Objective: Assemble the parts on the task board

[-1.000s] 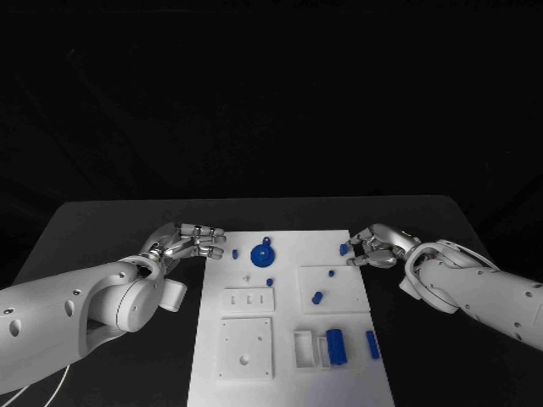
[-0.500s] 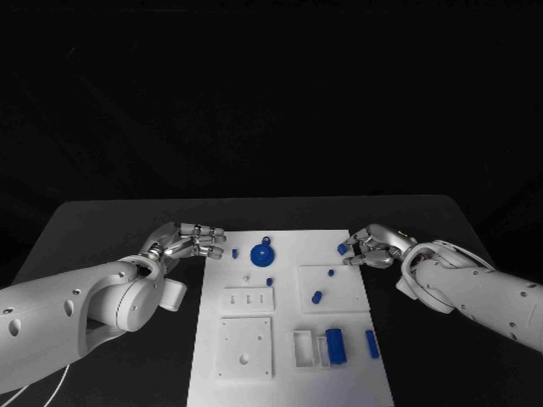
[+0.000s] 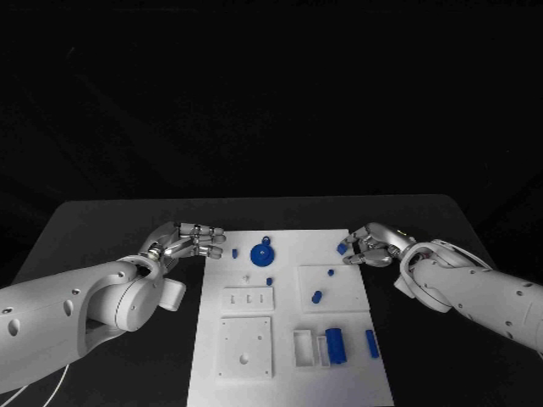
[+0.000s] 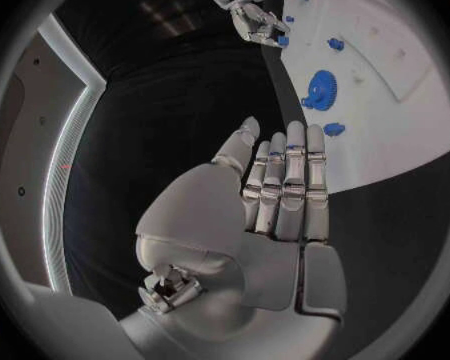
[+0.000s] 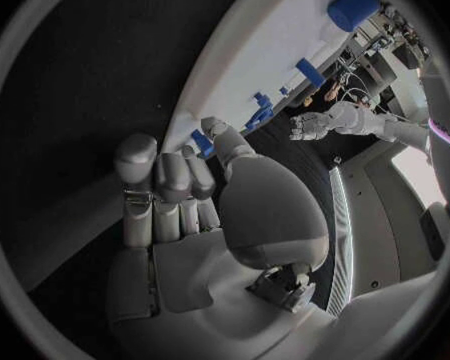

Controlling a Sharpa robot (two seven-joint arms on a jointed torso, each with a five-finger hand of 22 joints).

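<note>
The white task board [image 3: 290,246] lies in the middle of the table. My right hand [image 3: 372,246] is at its far right corner, fingers curled, with thumb and fingertips against a small blue part [image 3: 344,249] that lies on the board. In the right wrist view that part [image 5: 202,144] sits by the thumb of the hand [image 5: 205,216]; a grip cannot be made out. My left hand [image 3: 188,242] hovers off the board's far left edge, fingers nearly straight and holding nothing [image 4: 275,208]. A blue gear [image 3: 263,257] and a small blue peg [image 3: 235,253] lie near it.
More blue parts sit on the board: two small ones [image 3: 332,273] [image 3: 317,297] on a raised square plate, a block [image 3: 335,343] in a white holder and a bar [image 3: 372,342] near the front. The black table [image 3: 100,229] surrounds the board.
My right hand has crept a little leftward, until its fingertips reach the small blue part at the corner. The part has shifted slightly, and the left hand has stayed put.
</note>
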